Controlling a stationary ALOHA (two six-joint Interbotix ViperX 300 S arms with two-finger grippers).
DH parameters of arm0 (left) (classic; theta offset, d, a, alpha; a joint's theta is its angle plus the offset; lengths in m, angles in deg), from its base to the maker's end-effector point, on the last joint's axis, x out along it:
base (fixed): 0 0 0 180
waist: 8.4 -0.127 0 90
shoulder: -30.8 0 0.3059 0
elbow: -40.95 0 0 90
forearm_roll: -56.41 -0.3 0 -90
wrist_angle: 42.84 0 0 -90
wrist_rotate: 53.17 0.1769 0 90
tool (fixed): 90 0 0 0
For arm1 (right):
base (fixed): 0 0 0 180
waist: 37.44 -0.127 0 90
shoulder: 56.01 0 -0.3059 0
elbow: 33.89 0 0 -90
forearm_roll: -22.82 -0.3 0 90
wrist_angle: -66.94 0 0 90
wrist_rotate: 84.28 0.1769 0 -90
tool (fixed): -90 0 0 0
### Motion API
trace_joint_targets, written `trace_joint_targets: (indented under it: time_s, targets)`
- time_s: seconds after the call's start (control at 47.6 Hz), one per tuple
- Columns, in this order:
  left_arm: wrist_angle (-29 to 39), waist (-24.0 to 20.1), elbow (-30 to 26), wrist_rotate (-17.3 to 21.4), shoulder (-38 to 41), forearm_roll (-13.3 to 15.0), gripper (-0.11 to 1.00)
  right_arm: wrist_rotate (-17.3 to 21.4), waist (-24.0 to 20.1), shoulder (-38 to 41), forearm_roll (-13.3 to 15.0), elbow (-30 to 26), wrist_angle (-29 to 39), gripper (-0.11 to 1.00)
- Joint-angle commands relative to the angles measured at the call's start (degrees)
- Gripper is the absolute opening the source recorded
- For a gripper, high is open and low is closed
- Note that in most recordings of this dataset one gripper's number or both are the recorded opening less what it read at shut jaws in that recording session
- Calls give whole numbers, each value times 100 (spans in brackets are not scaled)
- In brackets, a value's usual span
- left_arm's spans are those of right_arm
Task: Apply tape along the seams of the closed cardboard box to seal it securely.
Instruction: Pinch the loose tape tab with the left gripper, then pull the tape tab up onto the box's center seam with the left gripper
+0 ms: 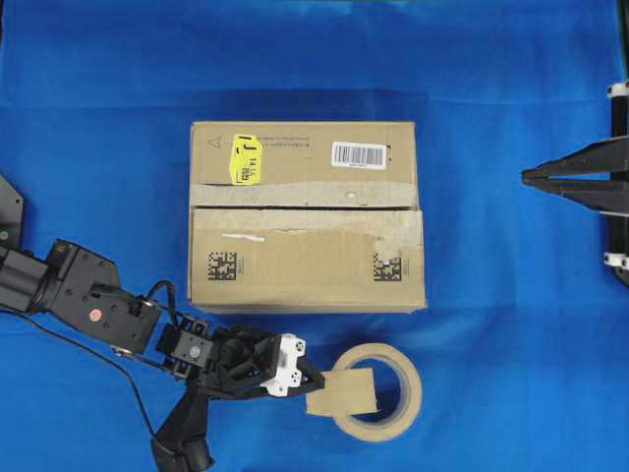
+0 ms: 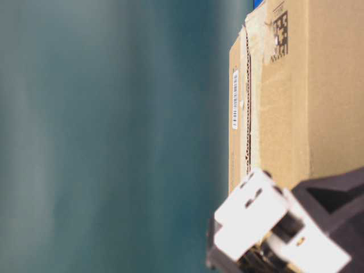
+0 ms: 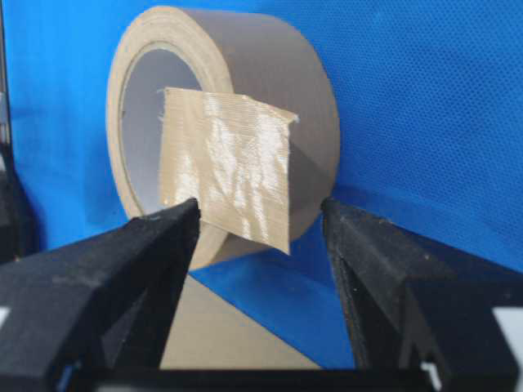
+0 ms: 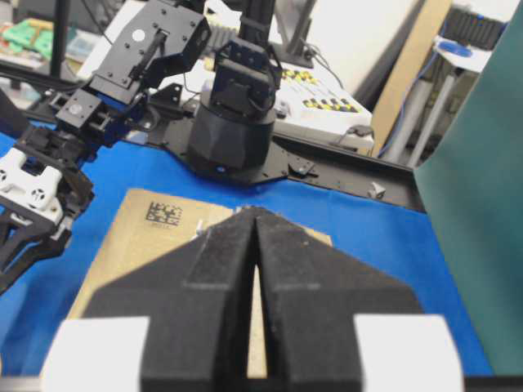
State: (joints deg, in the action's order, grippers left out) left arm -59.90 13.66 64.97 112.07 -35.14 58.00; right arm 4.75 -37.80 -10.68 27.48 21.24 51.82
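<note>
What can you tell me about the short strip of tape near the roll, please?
The tape is a short, roughly rectangular tan-beige strip, glossy and faintly ribbed, with a ragged left edge. It lies flat across the mouth of the tape roll, apparently stuck to its rim, its lower part hanging free. From overhead it sits below the cardboard box, apart from it. The left gripper has open jaws standing on either side of its lower edge, not yet closed on it.

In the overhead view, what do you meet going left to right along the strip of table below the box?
Left gripper, jaws open → tape, a short strip stuck on the roll's near side → tape roll lying flat → bare blue cloth.
</note>
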Motion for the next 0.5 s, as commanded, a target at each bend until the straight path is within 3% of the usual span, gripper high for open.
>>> trace_joint_targets:
  time_s: [0.0, 0.189, 0.399, 0.483]
  targets:
    - [-123, -9, -167, 9, -44, -9, 58, 9, 0, 53, 9, -123, 18, 0]
    - [-114, -18, -193, -18, -9, -9, 51, 18, 0, 53, 9, -114, 44, 0]
    - [-97, 35, -202, -114, -9, 9, 5, 26, 0, 53, 18, -114, 158, 0]
    - [-97, 35, -193, -132, -18, 18, 0, 26, 0, 53, 9, -123, 158, 0]
